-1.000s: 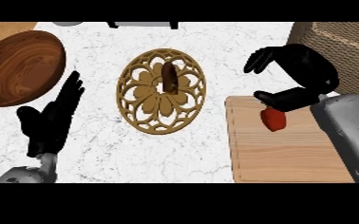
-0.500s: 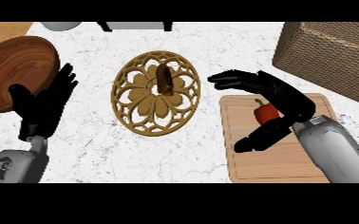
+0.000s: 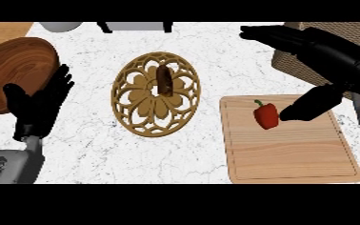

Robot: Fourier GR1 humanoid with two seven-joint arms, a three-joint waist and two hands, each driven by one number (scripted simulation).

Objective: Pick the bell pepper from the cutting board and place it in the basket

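White marbled counter [image 3: 211, 162] across the frame. Lower right: pale wooden cutting board [image 3: 288, 157], bearing only the red bell pepper [image 3: 266, 116] near its upper middle, long axis roughly vertical in the frame, green stem toward the top. Upper right: woven basket [image 3: 299, 69], largely hidden behind the arm, contents impossible to tell. Centre: carved openwork trivet [image 3: 156, 100] with a small dark brown piece resting on it. Upper left: brown wooden bowl [image 3: 25, 71], apparently holding nothing. Right hand [image 3: 309, 52] spread wide over the basket corner, fingers straight toward the left, thumb tip just right of the pepper, nothing gripped. Pepper below the fingers, far nearer this hand. Left hand [image 3: 38, 105] resting open at left edge, fingers up.
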